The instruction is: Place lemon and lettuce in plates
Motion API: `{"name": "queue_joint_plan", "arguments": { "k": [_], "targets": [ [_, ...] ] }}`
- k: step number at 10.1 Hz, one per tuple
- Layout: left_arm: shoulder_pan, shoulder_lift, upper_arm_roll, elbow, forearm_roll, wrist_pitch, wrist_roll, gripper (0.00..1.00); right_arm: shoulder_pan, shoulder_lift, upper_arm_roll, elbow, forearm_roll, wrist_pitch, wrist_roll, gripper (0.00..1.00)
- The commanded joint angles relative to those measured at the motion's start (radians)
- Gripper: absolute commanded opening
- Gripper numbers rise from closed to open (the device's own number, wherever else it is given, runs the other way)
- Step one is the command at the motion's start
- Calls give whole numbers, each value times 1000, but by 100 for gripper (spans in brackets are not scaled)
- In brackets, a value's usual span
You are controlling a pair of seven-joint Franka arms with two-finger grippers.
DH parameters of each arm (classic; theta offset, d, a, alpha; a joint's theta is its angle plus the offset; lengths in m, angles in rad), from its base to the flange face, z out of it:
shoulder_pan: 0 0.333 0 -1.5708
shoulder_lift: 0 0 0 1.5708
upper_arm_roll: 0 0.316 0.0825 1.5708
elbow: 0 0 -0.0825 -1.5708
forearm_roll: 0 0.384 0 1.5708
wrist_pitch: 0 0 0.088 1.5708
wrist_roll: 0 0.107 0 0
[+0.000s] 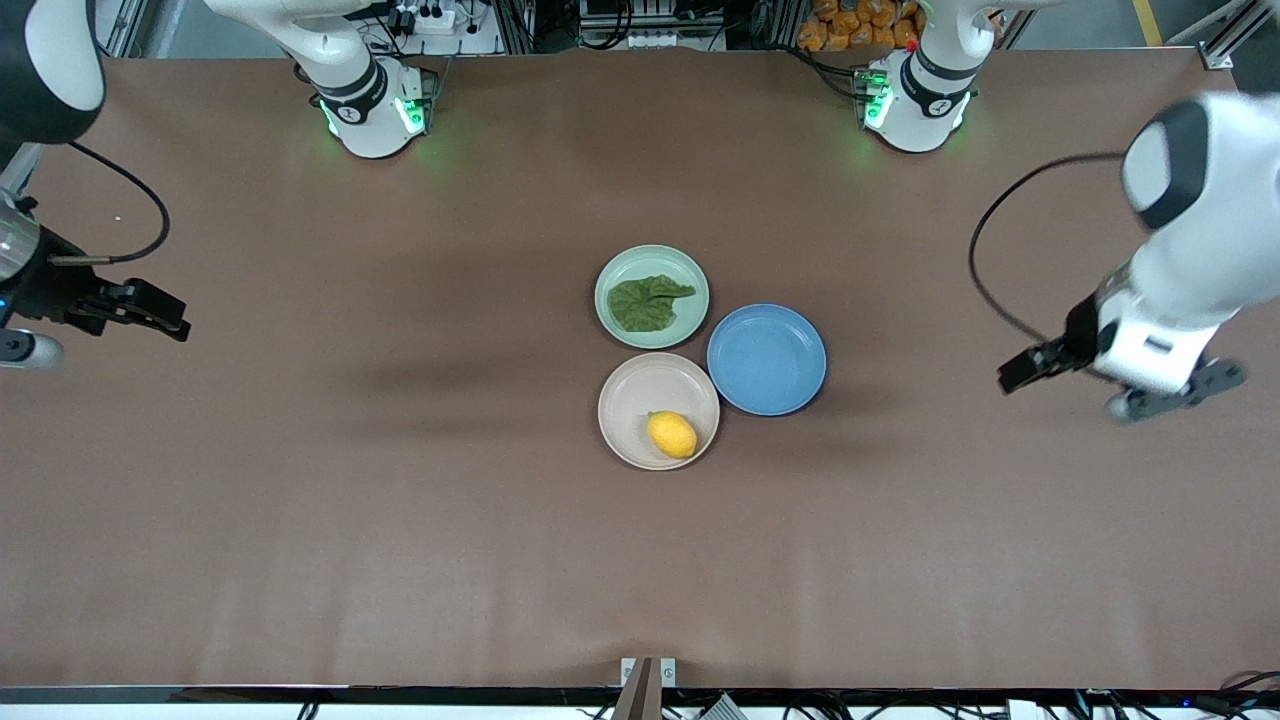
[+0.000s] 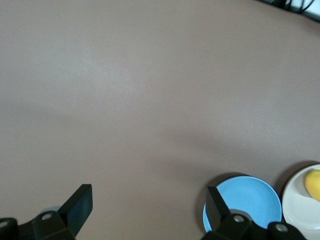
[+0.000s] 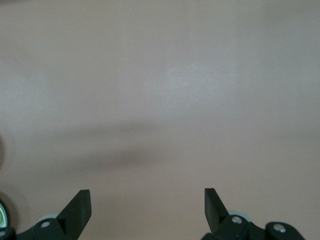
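Observation:
The dark green lettuce (image 1: 648, 302) lies in the pale mint plate (image 1: 640, 262) at the table's middle. The yellow lemon (image 1: 671, 434) lies in the beige plate (image 1: 632, 392), which is nearer to the front camera and touches the mint plate. My left gripper (image 1: 1012, 378) is open and empty over bare table toward the left arm's end. In the left wrist view the gripper (image 2: 148, 205) frames bare table, with the lemon (image 2: 314, 184) and beige plate (image 2: 299, 212) at the edge. My right gripper (image 1: 165, 315) is open and empty over bare table toward the right arm's end, and its wrist view (image 3: 147, 205) shows table and a bit of the mint plate at the edge.
An empty blue plate (image 1: 767, 359) sits beside the other two plates, toward the left arm's end; it also shows in the left wrist view (image 2: 250, 199). The brown table (image 1: 400, 520) stretches wide around the plates.

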Motion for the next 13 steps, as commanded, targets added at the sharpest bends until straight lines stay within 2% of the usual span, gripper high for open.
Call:
{"name": "queue_joint_plan", "arguments": {
  "k": [1, 4, 7, 10, 13],
  "targets": [
    [3, -99, 9, -53, -13, -16, 130, 100, -23, -55, 12, -11, 25, -1, -11, 100],
    [17, -172, 26, -5, -13, -140, 241, 100, -22, -105, 12, 8, 27, -22, -12, 100],
    [4, -154, 20, 110, 17, -291, 301, 100, -22, -134, 11, 7, 62, -24, -11, 100],
    [-3, -99, 3, 275, 22, -439, 303, 100, -22, -154, 9, -2, 62, -50, -11, 100],
    [-3, -99, -10, 273, 17, -442, 301, 100, -35, -174, 11, -8, 62, -38, 0, 100]
  ]
}}
